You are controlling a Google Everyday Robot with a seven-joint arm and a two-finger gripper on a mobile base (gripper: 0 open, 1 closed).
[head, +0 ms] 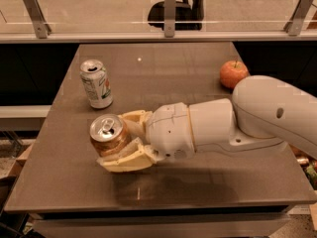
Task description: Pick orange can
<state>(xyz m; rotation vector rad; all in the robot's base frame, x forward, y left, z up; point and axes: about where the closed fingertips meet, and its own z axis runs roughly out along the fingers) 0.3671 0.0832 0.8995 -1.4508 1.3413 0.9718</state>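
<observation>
1. The orange can (108, 136) is at the front-left part of the counter (173, 68), its silver pull-tab top turned up toward the camera.
2. The gripper (112, 140) is around the can: the jaws are clamped on it, one cream finger against its far side and the other along its near side, lower down.
3. Whether the can's base touches the counter cannot be told; a dark shadow lies on the surface just in front of the gripper.
4. The white arm (257, 113) reaches in from the right edge, lying low across the counter with its wrist just to the right of the can.
5. A white and green can (96, 83) stands upright near the orange can, farther back and slightly to the left, apart from it.
6. A round orange-red apple (233, 73) sits at the counter's right side, well apart from both cans, just behind the arm.
</observation>
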